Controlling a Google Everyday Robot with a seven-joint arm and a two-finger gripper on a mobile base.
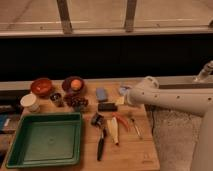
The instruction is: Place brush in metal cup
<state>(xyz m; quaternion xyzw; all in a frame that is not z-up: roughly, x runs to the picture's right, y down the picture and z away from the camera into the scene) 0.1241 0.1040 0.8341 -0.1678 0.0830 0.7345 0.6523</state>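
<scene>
Currently the gripper hangs released and empty over the far side of the table, apart from the brush, which lies flat beside the green tray; advise grasping squarely across its black handle before lifting toward the metal cup.

No legible text, labels, brands or numbers anywhere. Only candidate: a small dark mark on the front right corner of the wooden board, and it can't be read. The gripper is at the end of the white arm, over the back edge of the board.
</scene>
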